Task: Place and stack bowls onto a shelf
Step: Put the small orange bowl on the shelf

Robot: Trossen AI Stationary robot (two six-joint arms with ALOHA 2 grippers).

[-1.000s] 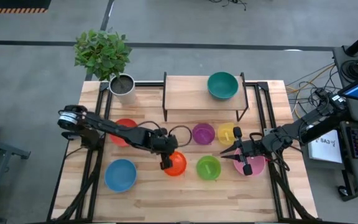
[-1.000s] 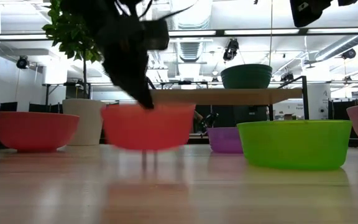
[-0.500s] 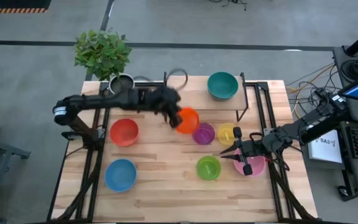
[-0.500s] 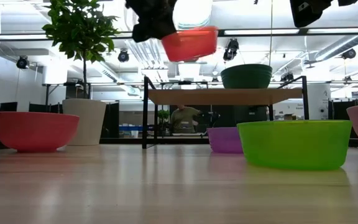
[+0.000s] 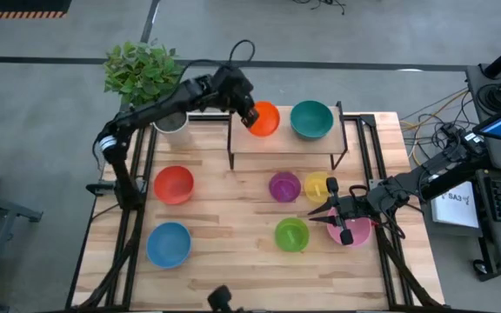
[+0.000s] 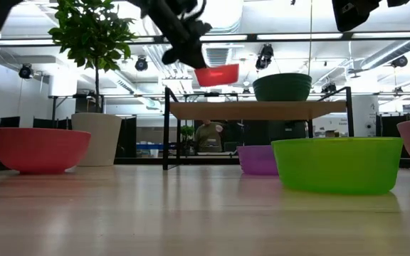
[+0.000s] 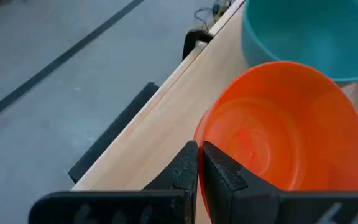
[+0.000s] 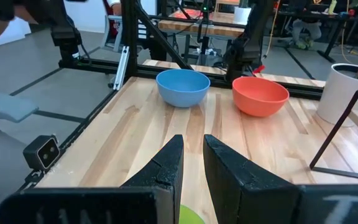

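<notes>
My left gripper (image 5: 250, 113) is shut on a small orange bowl (image 5: 264, 119) and holds it in the air over the left half of the shelf (image 5: 278, 142), a light-wood board on black legs at the table's far side. A teal bowl (image 5: 311, 119) stands on the shelf's right half by its base. My right gripper (image 5: 341, 228) waits near the table's right edge above a pink bowl (image 5: 357, 229), narrowly open with nothing between its fingers (image 8: 166, 163). My left gripper pinches the orange bowl's rim (image 7: 199, 138) on the side toward the table's left, one finger (image 7: 222, 171) inside the bowl and one (image 7: 182, 171) outside. The fingers slant down from the left. The bowl (image 6: 217, 74) hangs clear above the shelf, opening up.
On the table stand a red bowl (image 5: 174, 184), a blue bowl (image 5: 169, 244), a purple bowl (image 5: 284, 186), a yellow bowl (image 5: 318, 186) and a green bowl (image 5: 291, 234). A white plant pot (image 5: 170, 119) stands at the far left, beside the shelf.
My left gripper, shut on the orange bowl all the while, has lifted it off the table's middle and carried it up and toward the far edge. The bowl now hangs over the shelf beside the teal bowl.
</notes>
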